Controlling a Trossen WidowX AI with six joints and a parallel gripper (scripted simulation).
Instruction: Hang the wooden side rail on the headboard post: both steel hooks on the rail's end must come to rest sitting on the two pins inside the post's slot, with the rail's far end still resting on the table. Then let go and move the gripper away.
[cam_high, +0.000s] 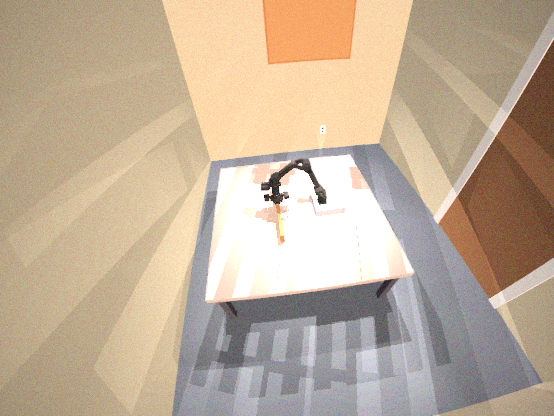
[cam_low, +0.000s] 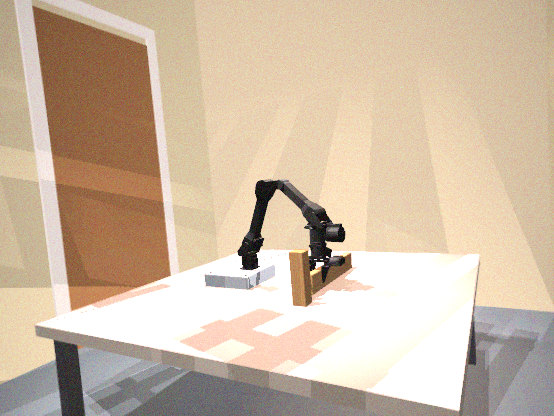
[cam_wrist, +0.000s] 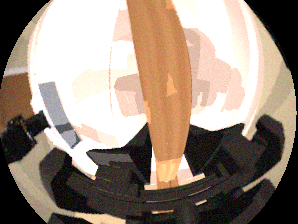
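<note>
The wooden side rail (cam_high: 281, 227) (cam_low: 344, 264) (cam_wrist: 167, 90) stands on edge, running away from the headboard post. My gripper (cam_high: 277, 202) (cam_low: 319, 274) (cam_wrist: 160, 120) is shut on the rail near its post end, with one finger on each side. The headboard post (cam_low: 300, 278) stands upright on the table in the exterior view. The rail's near end is right behind the post and seems to meet it. The rail's far end appears to be down on the table. The steel hooks, the slot and the pins are hidden, so I cannot tell whether the hooks sit on the pins.
The arm's pale base block (cam_high: 330, 209) (cam_low: 227, 279) sits on the table (cam_high: 320, 270) (cam_low: 400, 345), to one side of the rail. The arm arches from the base over to the rail. Patchy light and shadow fall over the table top.
</note>
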